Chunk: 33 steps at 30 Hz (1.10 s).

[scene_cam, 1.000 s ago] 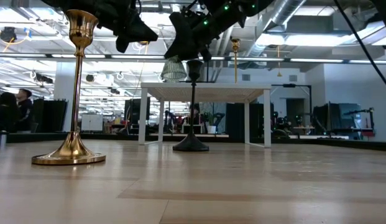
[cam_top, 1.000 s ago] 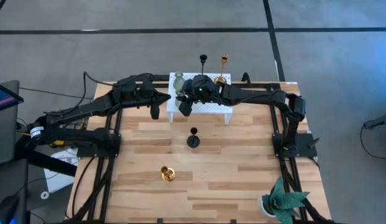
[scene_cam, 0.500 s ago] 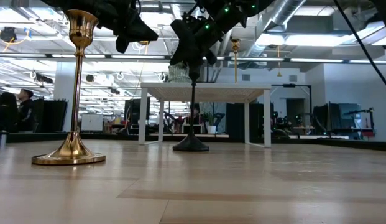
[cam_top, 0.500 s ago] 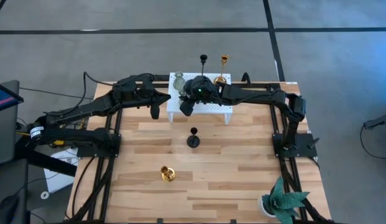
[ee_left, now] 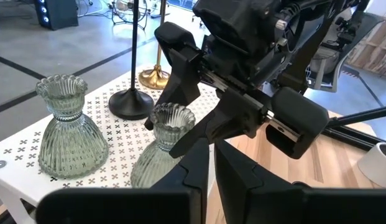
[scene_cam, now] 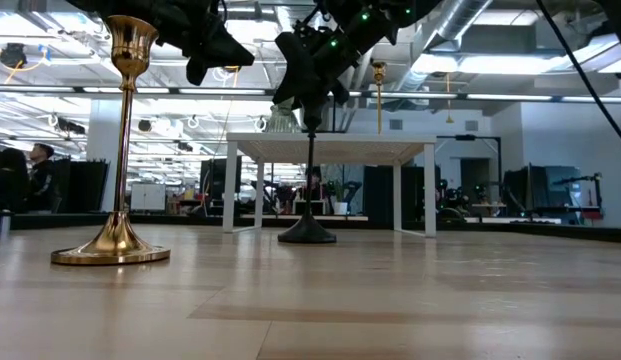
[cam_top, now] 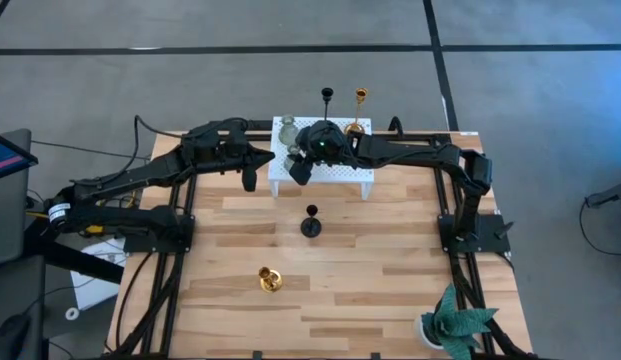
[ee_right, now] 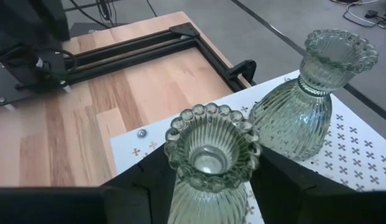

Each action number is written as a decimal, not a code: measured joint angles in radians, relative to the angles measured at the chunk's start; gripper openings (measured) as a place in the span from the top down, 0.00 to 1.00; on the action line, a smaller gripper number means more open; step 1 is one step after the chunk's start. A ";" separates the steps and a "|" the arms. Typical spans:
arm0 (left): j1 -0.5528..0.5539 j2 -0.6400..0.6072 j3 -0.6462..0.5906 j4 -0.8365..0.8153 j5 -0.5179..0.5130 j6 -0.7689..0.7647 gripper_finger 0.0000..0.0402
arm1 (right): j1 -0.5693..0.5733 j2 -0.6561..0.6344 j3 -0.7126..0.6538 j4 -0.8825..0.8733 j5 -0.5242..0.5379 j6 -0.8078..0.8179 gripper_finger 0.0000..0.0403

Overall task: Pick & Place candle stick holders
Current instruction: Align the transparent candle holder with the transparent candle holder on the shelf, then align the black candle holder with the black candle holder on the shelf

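The plant (cam_top: pixel 455 322) stands at the bench's (cam_top: pixel 390 260) near right corner, well clear of everything I am working with. Left of the centre line and a little back from the near edge stands the near gold holder (cam_top: pixel 269 280), upright on its round base and alone on the wood. Farther in, about mid-bench, the mid black holder (cam_top: pixel 311 225) is upright too and apart from the gold one. Behind it, at the middle of the far edge, is the white riser (cam_top: pixel 345 175), a small perforated stand that carries the other four. My right gripper (cam_top: pixel 297 165) reaches across from the right side to the riser's near left part and sits around a glass holder (ee_right: pixel 211 146), which stands upright on the riser's top between the jaws. I cannot tell whether the gripper is pressing on the glass or has let go of it. Just beside it, toward the riser's far left corner, the second glass holder (ee_right: pixel 304 99) stands upright and free, near the first but not touching it. At the riser's far edge stand the far black holder (ee_left: pixel 132 102) and, next to it on the right, the far gold holder (ee_left: pixel 155 78), both upright with their slim stems rising above the arm. My left gripper (cam_top: pixel 249 180) hangs in the air just off the riser's left end, clenched with nothing in it and pointed toward the right gripper and the two glass pieces.
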<state>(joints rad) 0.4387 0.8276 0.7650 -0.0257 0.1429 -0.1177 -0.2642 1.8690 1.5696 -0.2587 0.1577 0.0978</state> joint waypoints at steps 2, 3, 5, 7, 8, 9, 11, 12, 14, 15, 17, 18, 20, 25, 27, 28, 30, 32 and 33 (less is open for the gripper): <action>0.000 0.000 0.000 0.000 0.000 0.000 0.94 | 0.000 0.000 0.000 0.000 0.000 0.000 0.56; 0.000 0.000 0.000 0.000 0.000 0.000 0.94 | 0.000 0.000 0.000 0.000 0.000 0.000 0.56; 0.000 0.000 0.000 0.000 0.000 0.000 0.94 | 0.000 0.000 0.000 0.000 0.000 0.000 0.57; 0.000 0.000 0.000 0.000 0.000 0.000 0.94 | 0.000 0.000 0.000 0.000 0.000 -0.001 0.57; 0.000 0.000 0.000 0.000 0.000 0.000 0.94 | 0.000 0.000 0.000 0.000 0.000 -0.002 0.58; 0.000 0.000 0.000 0.000 0.000 0.000 0.94 | 0.000 0.000 0.000 0.000 0.000 -0.002 0.58; 0.000 0.000 0.000 0.000 0.000 0.000 0.94 | 0.000 0.000 0.000 0.000 0.000 -0.002 0.59; 0.000 0.000 0.000 0.000 0.000 0.000 0.94 | 0.000 0.000 0.000 0.000 0.000 -0.002 0.59; 0.000 0.000 0.000 0.000 0.000 0.000 0.94 | 0.000 0.000 0.000 0.001 0.000 -0.002 0.60; 0.000 0.000 0.000 0.000 0.000 0.000 0.94 | 0.000 0.000 0.000 0.002 0.000 -0.002 0.60; 0.000 0.000 0.000 0.000 0.000 0.000 0.94 | 0.000 0.000 0.000 0.005 0.000 -0.002 0.60; 0.000 0.000 0.000 0.000 0.000 0.000 0.94 | 0.000 0.000 0.000 0.006 0.000 -0.002 0.59; 0.000 0.000 0.000 0.000 0.000 0.000 0.94 | 0.000 0.000 0.000 0.008 0.000 -0.002 0.57; 0.000 0.000 0.000 0.000 0.000 0.000 0.94 | 0.000 0.000 0.000 0.007 0.000 -0.002 0.49; 0.000 0.000 0.000 0.000 0.000 0.000 0.94 | 0.000 0.000 0.000 0.007 0.000 -0.002 0.45; 0.000 0.000 0.000 0.000 0.000 0.000 0.94 | 0.000 0.000 0.000 0.006 0.000 -0.002 0.42; 0.000 0.000 0.000 0.000 0.000 0.000 0.94 | 0.000 0.000 0.000 0.005 0.000 -0.002 0.38; 0.000 0.000 0.000 0.000 0.000 0.000 0.94 | 0.000 0.000 0.000 0.004 -0.001 -0.003 0.35; 0.000 0.000 0.000 0.000 0.000 0.000 0.94 | 0.000 0.000 0.000 0.004 -0.003 -0.003 0.35</action>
<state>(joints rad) 0.4389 0.8276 0.7647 -0.0257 0.1429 -0.1177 -0.2642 1.8690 1.5696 -0.2546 0.1547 0.0952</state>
